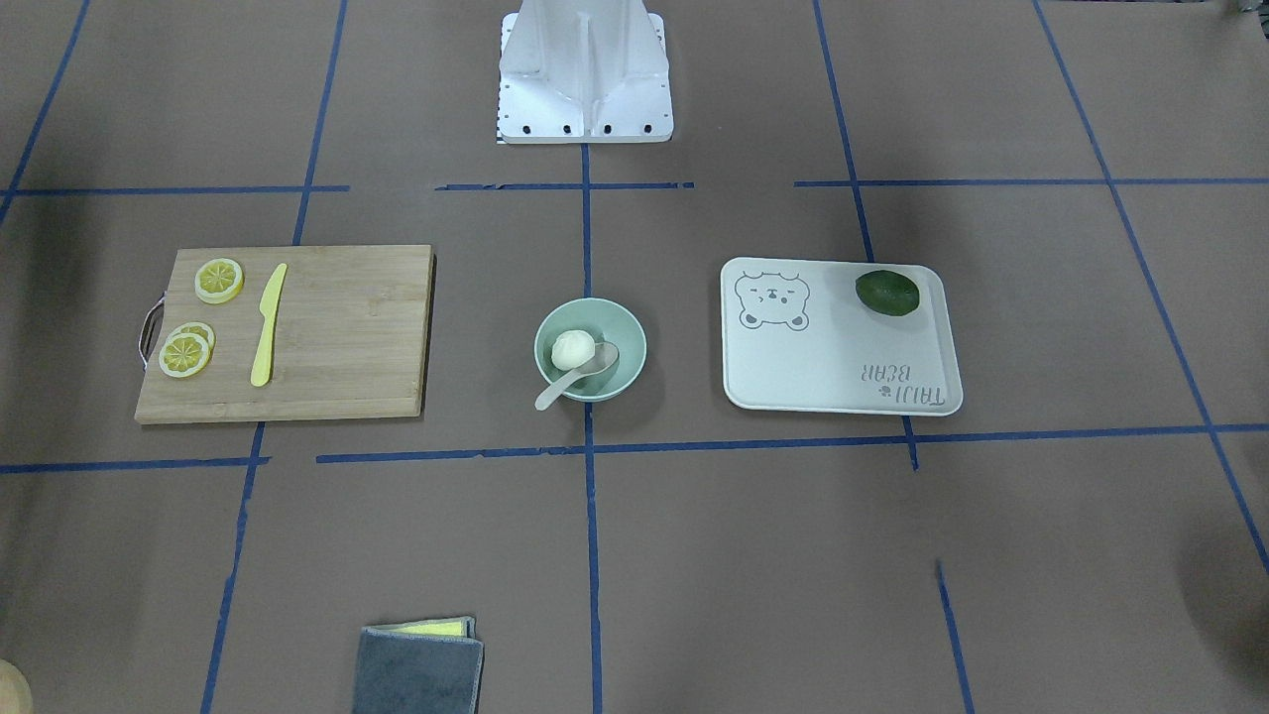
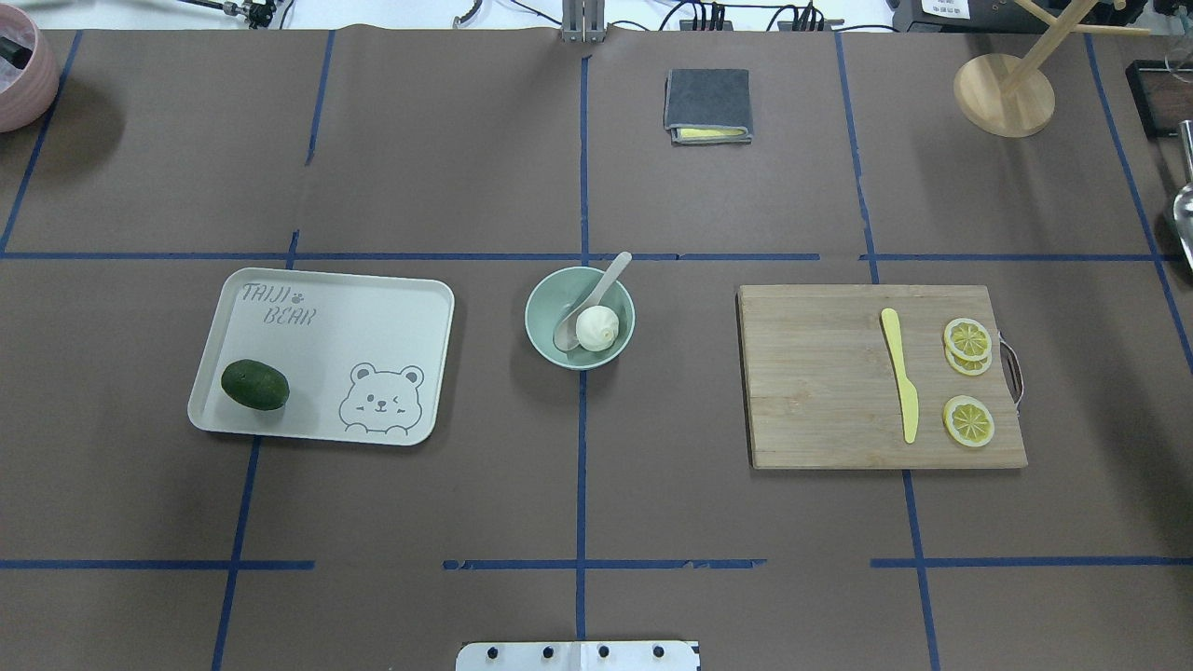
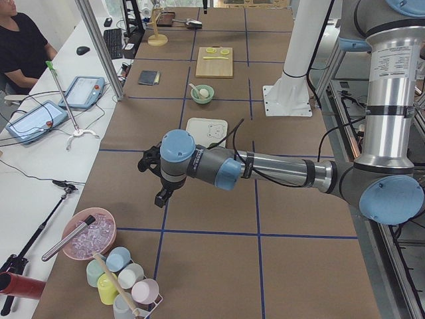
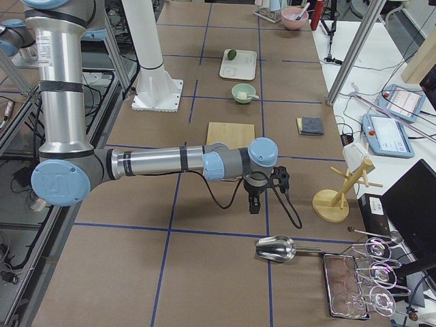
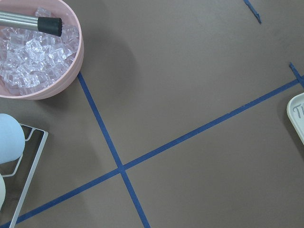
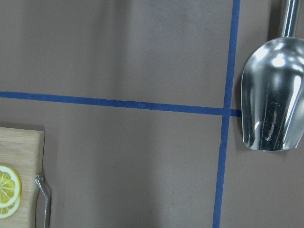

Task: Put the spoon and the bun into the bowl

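Brown table (image 2: 466,186), bowl (image 2: 545,300), tray (image 2: 354,326), cutting board (image 2: 811,373)

A bear-print tray (image 2: 373,317) carries a dark green fruit (image 2: 254,384) in one corner. A wooden board (image 2: 811,373) holds a yellow knife (image 2: 901,375). Three lemon slices (image 2: 967,339) lie between the knife and the board's metal handle, two overlapping and one apart. A folded grey cloth (image 2: 707,101) lies alone. A metal scoop (image 6: 273,95) rests by a tape crossing, near a wooden stand (image 2: 1004,93). A pink bowl (image 5: 38,52) holds ice.
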